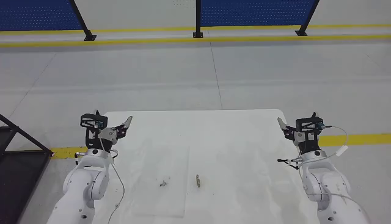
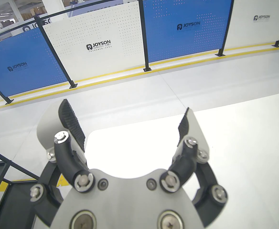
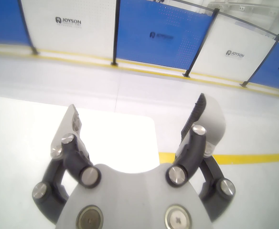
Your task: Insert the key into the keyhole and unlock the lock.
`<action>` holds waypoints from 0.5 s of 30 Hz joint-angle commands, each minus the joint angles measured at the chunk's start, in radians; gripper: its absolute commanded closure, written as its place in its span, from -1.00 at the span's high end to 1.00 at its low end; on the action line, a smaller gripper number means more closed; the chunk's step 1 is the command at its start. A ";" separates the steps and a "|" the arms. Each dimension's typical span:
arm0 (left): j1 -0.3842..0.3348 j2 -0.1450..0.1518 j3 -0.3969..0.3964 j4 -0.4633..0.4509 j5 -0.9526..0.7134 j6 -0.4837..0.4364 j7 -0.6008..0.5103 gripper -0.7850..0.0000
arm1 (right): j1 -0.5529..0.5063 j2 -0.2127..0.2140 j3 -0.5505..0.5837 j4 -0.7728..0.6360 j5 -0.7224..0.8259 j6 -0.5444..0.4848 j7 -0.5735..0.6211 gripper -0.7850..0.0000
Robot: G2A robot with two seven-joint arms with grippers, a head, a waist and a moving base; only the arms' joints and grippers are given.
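Two small metal objects lie on the white table (image 1: 244,132) near its front middle. One is a small silvery piece (image 1: 164,182), the other a slim brownish piece (image 1: 198,180); I cannot tell which is the key and which the lock. My left gripper (image 1: 113,120) (image 2: 126,106) hovers over the table's far left corner, open, with nothing between its fingers. Over the far right corner my right gripper (image 1: 298,122) (image 3: 137,101) is also open and holds nothing. Both grippers are well away from the two objects.
A faint rectangular sheet (image 1: 156,205) lies on the table under the silvery piece. A black frame (image 1: 15,154) stands off the table's left side. Blue and white fence panels (image 1: 256,1) close the floor far behind.
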 commanded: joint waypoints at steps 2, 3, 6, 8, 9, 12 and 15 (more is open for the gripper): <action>0.006 0.004 -0.003 -0.020 0.068 -0.028 0.027 1.00 | 0.000 0.000 0.000 0.000 0.000 0.000 0.000 1.00; 0.014 0.007 -0.007 -0.036 0.103 -0.039 0.027 1.00 | 0.000 0.000 0.000 0.000 0.000 0.000 0.000 1.00; 0.067 0.020 -0.028 -0.137 0.163 -0.213 -0.011 1.00 | 0.000 0.000 0.000 0.000 0.000 0.000 0.000 1.00; 0.130 0.028 -0.063 -0.219 0.188 -0.307 -0.041 1.00 | 0.000 0.000 0.000 0.000 0.000 0.000 0.000 1.00; 0.164 0.032 -0.075 -0.266 0.216 -0.351 -0.060 1.00 | 0.000 0.000 0.000 0.000 0.000 0.000 0.000 1.00; 0.265 0.040 -0.086 -0.384 0.296 -0.461 -0.129 1.00 | 0.000 0.000 0.000 0.000 0.000 0.000 0.000 1.00; 0.338 0.043 -0.048 -0.435 0.283 -0.557 -0.180 1.00 | 0.000 0.000 0.000 0.000 0.000 0.000 0.000 1.00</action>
